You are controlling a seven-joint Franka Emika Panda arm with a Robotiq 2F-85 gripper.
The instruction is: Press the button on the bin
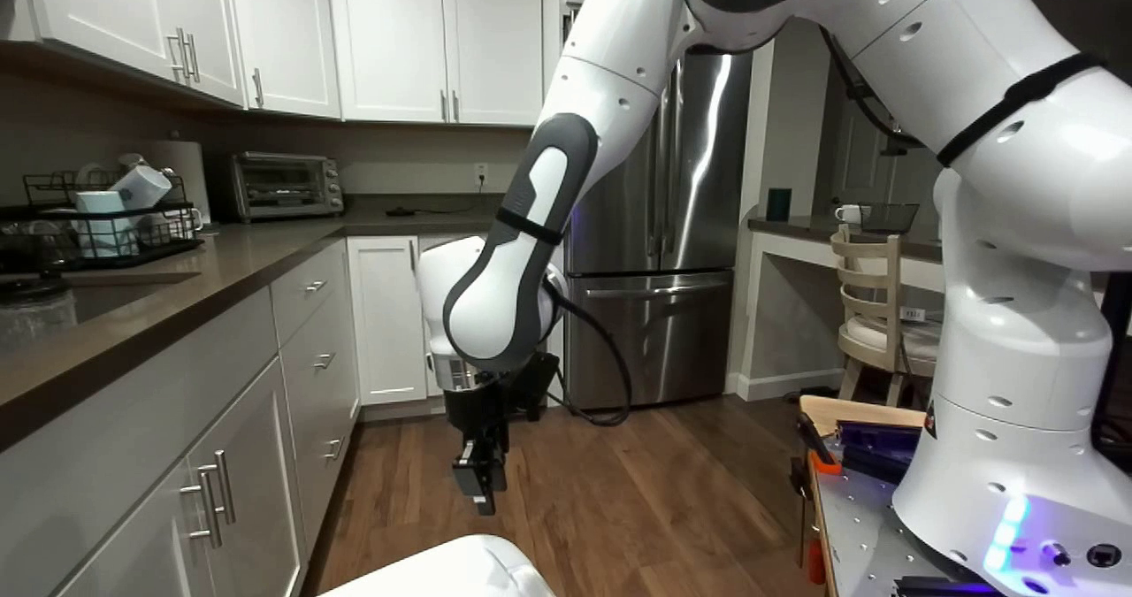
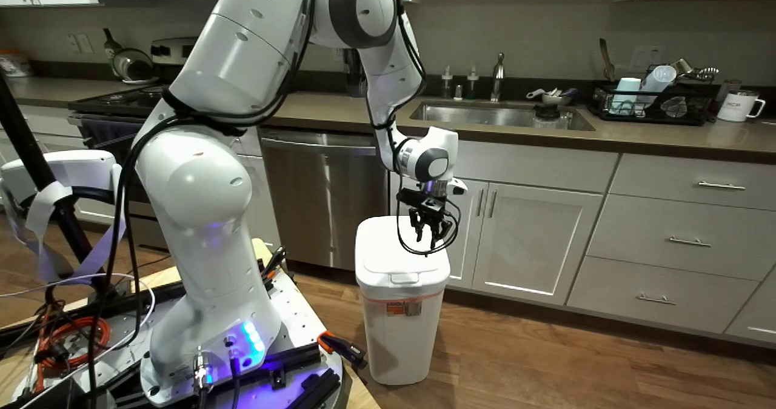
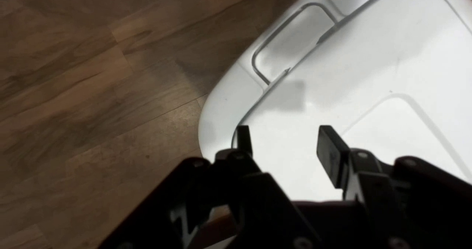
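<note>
Gripper (image 3: 284, 140) — jaws apart — above white bin (image 3: 354, 72), button (image 3: 297, 42) at its edge

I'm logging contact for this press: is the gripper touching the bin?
Apart. In an exterior view, wood floor shows through a gap between the gripper and the white bin below it.

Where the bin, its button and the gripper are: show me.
Bin (image 2: 401, 339), in an exterior view: on its wall.
Button (image 3: 295, 41), in the wrist view: on the middle of its outlined face.
Gripper (image 3: 283, 139), in the wrist view: midway between its parted fingertips.
</note>
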